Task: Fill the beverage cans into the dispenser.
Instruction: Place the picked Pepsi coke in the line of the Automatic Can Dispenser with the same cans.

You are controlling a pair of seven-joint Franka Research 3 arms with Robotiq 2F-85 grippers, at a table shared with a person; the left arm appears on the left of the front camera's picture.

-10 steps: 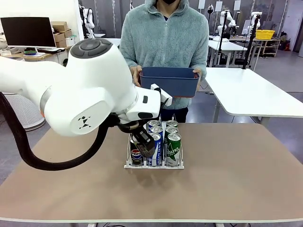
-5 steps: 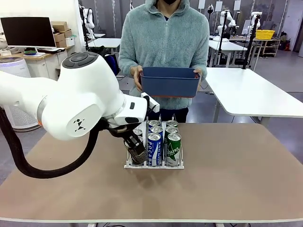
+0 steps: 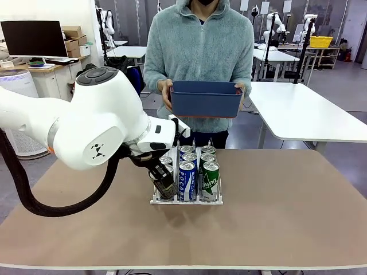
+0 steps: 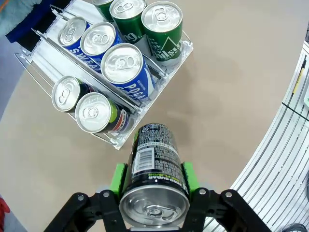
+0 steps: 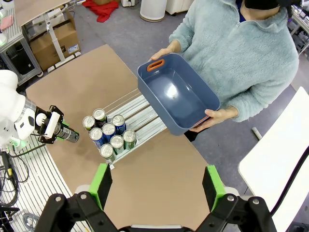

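Observation:
My left gripper is shut on a dark beverage can, its green pads pressed against both sides. In the front view that gripper hangs low at the front of the dispenser's left lane. The clear dispenser stands mid-table and holds several cans: blue-and-white ones in the middle lane, green ones in one outer lane and Pepsi-marked ones in the other. My right gripper hovers high above the table, open and holding nothing, looking down on the dispenser and its cans.
At the far side a person holds a dark blue bin with both hands, above the table's far edge; in the right wrist view the bin is empty. The tan tabletop is bare on both sides of the dispenser.
My left arm has swung left and slightly down with the dark can, from in front of the middle lane to the left lane. It has hardly moved in the last half second.

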